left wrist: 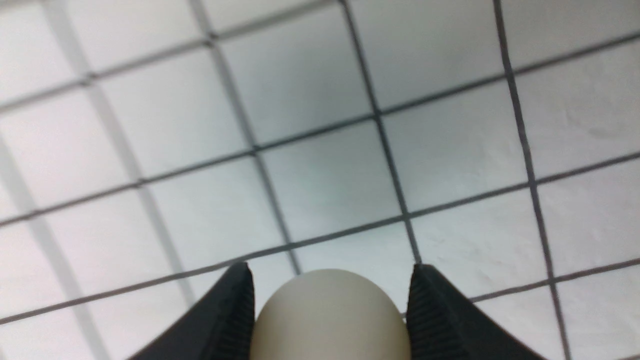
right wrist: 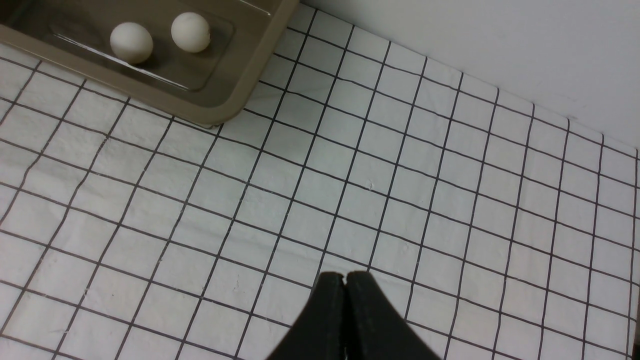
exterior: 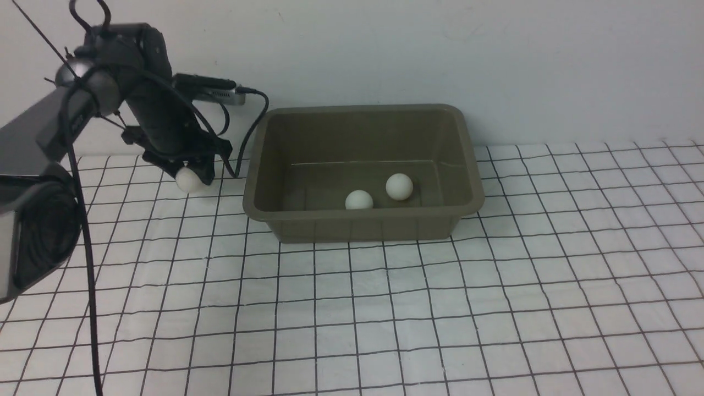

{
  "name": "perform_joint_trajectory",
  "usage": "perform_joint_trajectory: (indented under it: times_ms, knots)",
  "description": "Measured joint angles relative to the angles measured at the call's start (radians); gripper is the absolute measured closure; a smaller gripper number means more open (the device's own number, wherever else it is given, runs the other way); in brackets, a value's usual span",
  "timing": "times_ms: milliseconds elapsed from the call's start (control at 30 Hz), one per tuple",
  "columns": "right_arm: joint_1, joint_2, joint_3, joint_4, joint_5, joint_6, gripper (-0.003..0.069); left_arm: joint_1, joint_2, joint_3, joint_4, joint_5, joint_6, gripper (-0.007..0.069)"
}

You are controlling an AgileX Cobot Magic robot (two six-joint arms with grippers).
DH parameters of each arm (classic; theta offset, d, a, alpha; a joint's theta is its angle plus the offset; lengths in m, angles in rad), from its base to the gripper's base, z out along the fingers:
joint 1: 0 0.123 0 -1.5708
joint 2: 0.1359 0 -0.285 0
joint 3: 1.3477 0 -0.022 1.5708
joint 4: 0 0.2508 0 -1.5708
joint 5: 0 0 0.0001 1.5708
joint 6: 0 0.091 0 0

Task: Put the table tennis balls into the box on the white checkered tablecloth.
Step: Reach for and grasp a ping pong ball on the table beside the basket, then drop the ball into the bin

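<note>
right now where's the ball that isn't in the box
Front view, robot's left side: the ball sits gripped between the left fingers, outside the box, close to its left wall, over the cloth.

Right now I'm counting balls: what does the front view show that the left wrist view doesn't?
Front view only: the olive-green box with two table tennis balls inside. Left wrist view only: the ribbed fingers pressed against the third ball. Both: that third ball in the left gripper, with the white checkered tablecloth beneath.
</note>
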Motion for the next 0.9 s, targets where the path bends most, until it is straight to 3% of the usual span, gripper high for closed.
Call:
perform_joint_trajectory:
  times_ms: [100, 200, 300, 400, 567, 733, 900]
  knots:
    - [0.000, 0.000, 0.000, 0.000, -0.004, 0.000, 0.0676, 0.000, -0.061, -0.020, 0.014, 0.003, -0.022, 0.0279]
    - [0.000, 0.000, 0.000, 0.000, -0.016, 0.000, 0.0676, -0.019, -0.151, -0.039, -0.054, 0.004, -0.014, 0.0279]
    - [0.000, 0.000, 0.000, 0.000, -0.022, 0.000, 0.0676, -0.088, -0.217, -0.046, -0.208, 0.002, 0.067, 0.0279]
    - [0.000, 0.000, 0.000, 0.000, -0.022, 0.000, 0.0676, -0.178, -0.209, -0.046, -0.274, -0.015, 0.154, 0.0279]
    - [0.000, 0.000, 0.000, 0.000, 0.009, 0.000, 0.0676, -0.271, -0.103, -0.046, -0.225, -0.069, 0.199, 0.0279]
    - [0.000, 0.000, 0.000, 0.000, 0.030, 0.000, 0.0676, -0.293, -0.018, -0.042, -0.199, -0.108, 0.205, 0.0276]
    - [0.000, 0.000, 0.000, 0.000, 0.031, 0.000, 0.0676, -0.293, 0.018, -0.042, -0.205, -0.148, 0.201, 0.0199]
